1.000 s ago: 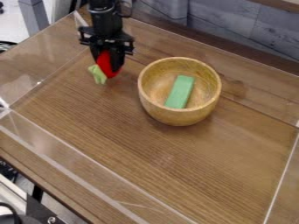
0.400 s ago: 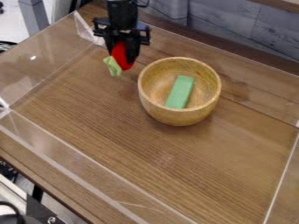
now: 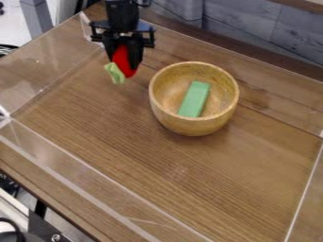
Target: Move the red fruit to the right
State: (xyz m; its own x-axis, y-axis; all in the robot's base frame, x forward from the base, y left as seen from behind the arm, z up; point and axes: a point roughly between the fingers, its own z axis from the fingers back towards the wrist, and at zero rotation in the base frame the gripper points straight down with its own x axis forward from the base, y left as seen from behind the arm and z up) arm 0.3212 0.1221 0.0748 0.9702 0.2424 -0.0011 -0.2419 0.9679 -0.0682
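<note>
My black gripper [image 3: 123, 57] points straight down at the back left of the wooden table [image 3: 151, 180]. It is shut on the red fruit [image 3: 123, 66], a small glossy red piece. The fruit's light-green leafy end [image 3: 115, 75] sticks out below and to the left. The fruit hangs a little above the table surface, left of the bowl. The upper part of the fruit is hidden between the fingers.
A round wooden bowl [image 3: 161, 106] stands right of the gripper, with a flat green rectangular block [image 3: 195, 98] lying inside it. Clear acrylic walls [image 3: 25, 142] ring the tabletop. A grey wall runs along the back.
The gripper has risen with the red fruit held in it and shifted slightly to the right. The bowl and the green block have not moved.
</note>
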